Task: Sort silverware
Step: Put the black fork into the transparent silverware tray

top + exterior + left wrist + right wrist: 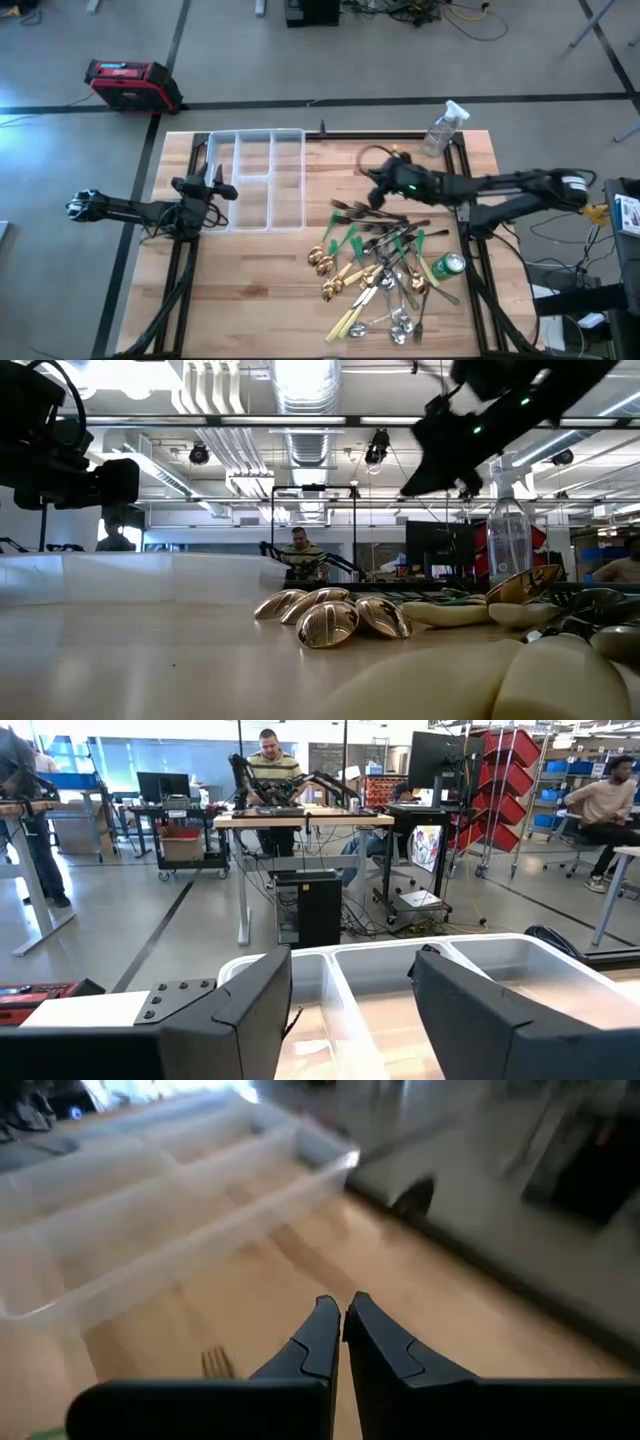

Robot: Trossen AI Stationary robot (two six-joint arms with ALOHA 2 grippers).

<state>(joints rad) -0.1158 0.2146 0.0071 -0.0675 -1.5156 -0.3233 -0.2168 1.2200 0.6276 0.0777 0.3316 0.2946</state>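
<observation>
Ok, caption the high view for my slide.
Left gripper open over clear tray; right gripper shut, empty, beside the unsorted silverware pile.

Your two arms are dark, near-black, built of slim tubular links with chunkier joint housings. The left arm (130, 209) shows a pale grey cap at its outer end and black cables trailing under it. The right arm (500, 187) carries a small green light on its wrist block, a white band near its base, and a looped black cable above the wrist. Left end effector (350, 1010): two broad, matte black angular fingers, with a row of small screws on the housing. Right end effector (343, 1330): two black fingers tapering to narrow tips.
</observation>
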